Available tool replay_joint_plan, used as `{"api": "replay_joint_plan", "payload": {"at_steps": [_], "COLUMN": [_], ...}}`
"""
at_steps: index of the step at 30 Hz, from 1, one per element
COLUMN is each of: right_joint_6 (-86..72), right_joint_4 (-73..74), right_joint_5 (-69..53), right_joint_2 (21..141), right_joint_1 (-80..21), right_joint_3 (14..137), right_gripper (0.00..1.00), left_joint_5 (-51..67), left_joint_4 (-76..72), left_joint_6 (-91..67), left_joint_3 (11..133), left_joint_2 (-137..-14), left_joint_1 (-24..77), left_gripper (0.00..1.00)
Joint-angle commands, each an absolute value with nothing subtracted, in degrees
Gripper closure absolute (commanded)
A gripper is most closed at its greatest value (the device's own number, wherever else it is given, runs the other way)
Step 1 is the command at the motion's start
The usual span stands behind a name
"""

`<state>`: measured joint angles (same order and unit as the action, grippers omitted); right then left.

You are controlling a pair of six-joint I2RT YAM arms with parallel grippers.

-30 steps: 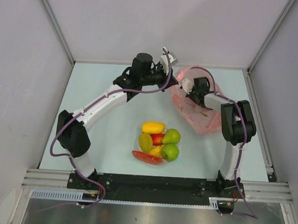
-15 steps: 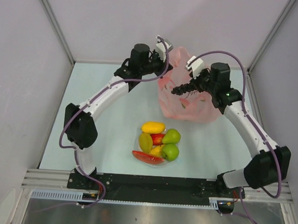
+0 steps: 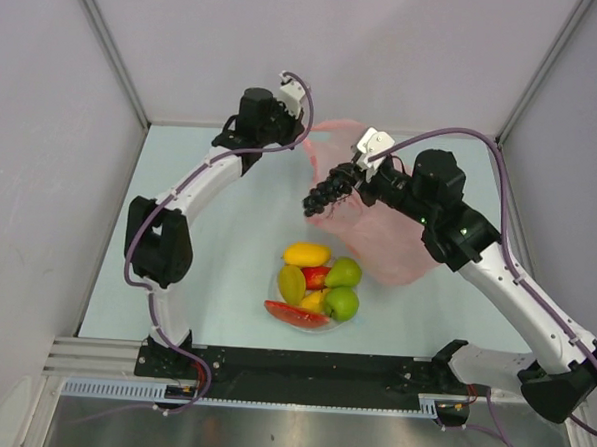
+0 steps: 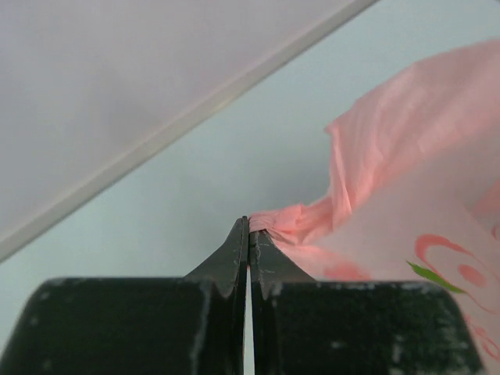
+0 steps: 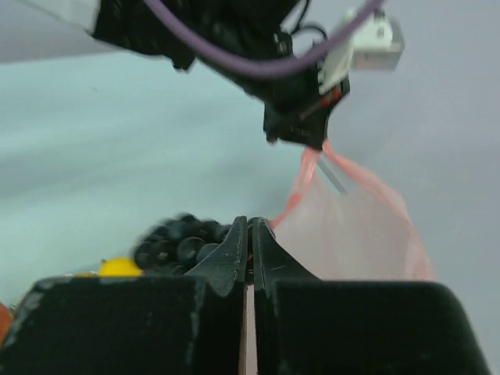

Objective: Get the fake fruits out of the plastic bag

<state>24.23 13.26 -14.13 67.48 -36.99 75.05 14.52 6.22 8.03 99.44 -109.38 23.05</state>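
The right gripper (image 3: 347, 176) is clamped on the grape bunch (image 3: 323, 197), which dangles just outside the mouth of the plastic bag (image 3: 383, 238). The left gripper (image 4: 250, 228) is pinched shut on the bag's rim. The bunch looks light, knobbly and floppy, so I'd say it's best held by its stem.

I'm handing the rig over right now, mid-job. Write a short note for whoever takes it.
Left pincer: shut on a bunched edge of the plastic bag, holding it up.
Right pincer: shut on the grape bunch, which hangs in the air beside the bag.
Done: yellow-orange mango, green pears and watermelon slice lie grouped in front of the bag.
Left: set the grapes with them, then check the bag; I cannot tell whether it holds more.
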Motion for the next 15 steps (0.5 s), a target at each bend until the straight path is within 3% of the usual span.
{"api": "replay_joint_plan", "payload": {"at_steps": [1, 15], "right_joint_6": [17.85, 13.01], "right_joint_4": [5.73, 6.06], "right_joint_5": [-11.95, -14.06], "right_joint_2": [66.00, 75.05], "right_joint_1": [-39.29, -44.55], "right_joint_3": [77.87, 92.72], "right_gripper": [1.00, 1.00], "left_joint_5": [12.22, 1.06], "left_joint_4": [6.24, 3.69], "left_joint_6": [9.67, 12.92], "left_joint_3": [97.73, 105.11], "left_joint_2": [-106.96, -106.97], "left_joint_1": [22.33, 15.56], "left_gripper": [1.00, 1.00]}}
